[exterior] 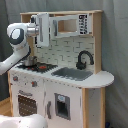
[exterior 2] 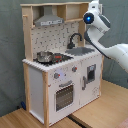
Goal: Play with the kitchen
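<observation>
The kitchen (exterior: 65, 85) (exterior 2: 55, 75) is a white and light-wood toy unit, seen in both exterior views. It has a grey hood (exterior 2: 47, 20), a black faucet (exterior: 84, 59) (exterior 2: 75, 39) over the sink (exterior: 74, 74) (exterior 2: 82, 50), and a pot (exterior: 29, 61) (exterior 2: 44, 56) on the stovetop. Lower down is the oven door (exterior: 25, 105) (exterior 2: 64, 95), and at the top the microwave cabinet (exterior: 67, 26). My gripper (exterior: 36, 25) is raised to the top of the kitchen, beside the microwave. In the second exterior view my wrist (exterior 2: 92, 15) is at the kitchen's top right corner.
My white arm (exterior: 15, 55) (exterior 2: 115, 50) reaches in from the first exterior view's left and from the second exterior view's right. A grey curtain hangs behind the kitchen. The kitchen stands on a wooden floor (exterior 2: 100, 115).
</observation>
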Action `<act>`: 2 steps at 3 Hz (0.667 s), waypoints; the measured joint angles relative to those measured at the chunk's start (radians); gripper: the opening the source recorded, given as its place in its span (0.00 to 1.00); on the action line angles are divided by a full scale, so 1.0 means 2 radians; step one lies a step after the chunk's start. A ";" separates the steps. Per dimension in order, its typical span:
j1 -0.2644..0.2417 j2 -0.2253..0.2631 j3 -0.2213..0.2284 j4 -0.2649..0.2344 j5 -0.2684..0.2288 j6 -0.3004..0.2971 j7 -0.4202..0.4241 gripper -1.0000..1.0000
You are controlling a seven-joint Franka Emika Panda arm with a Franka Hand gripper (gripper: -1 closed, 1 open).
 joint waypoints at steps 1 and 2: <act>0.014 -0.001 -0.012 -0.036 0.000 0.029 -0.010 0.00; 0.031 -0.004 0.010 -0.039 0.000 0.073 -0.012 0.00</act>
